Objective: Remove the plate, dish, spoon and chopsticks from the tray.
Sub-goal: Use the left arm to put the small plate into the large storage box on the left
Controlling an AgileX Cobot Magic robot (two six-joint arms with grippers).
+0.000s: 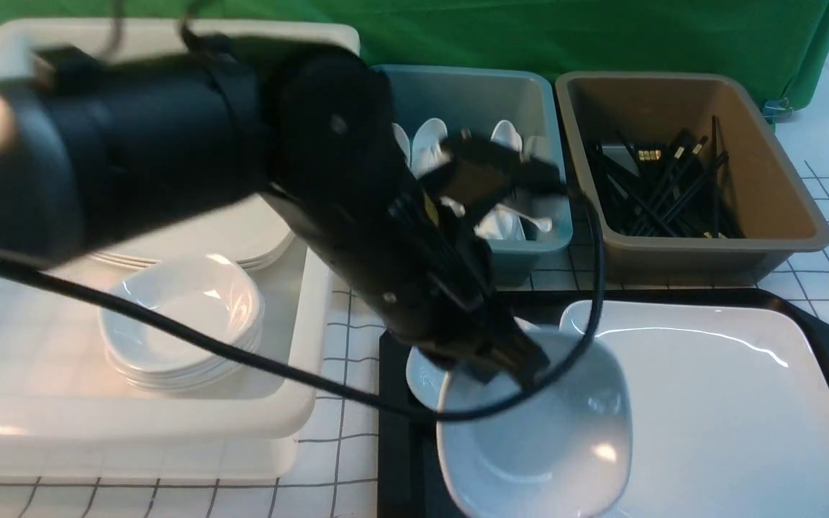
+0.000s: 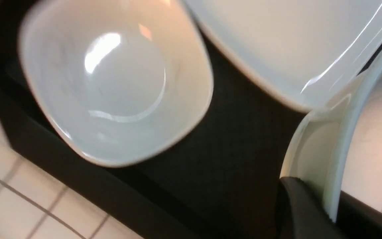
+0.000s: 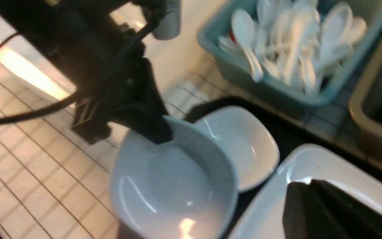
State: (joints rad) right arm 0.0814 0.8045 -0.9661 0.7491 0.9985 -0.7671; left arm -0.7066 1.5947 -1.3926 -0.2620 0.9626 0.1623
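Dish (image 1: 537,446) clamped by left claw (image 1: 497,370), right shut, above gridded white tablecloth (image 1: 357,446).

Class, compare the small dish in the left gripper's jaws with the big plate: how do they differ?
The dish is small and deep; the plate is much wider and shallower. The dish is tilted and gripped by the left gripper, whereas the plate lies flat on the tray, ungripped. Both are glossy white with rounded corners.

A green cloth (image 1: 472,36) hangs behind a white table surface (image 1: 346,446) with dark grid lines.
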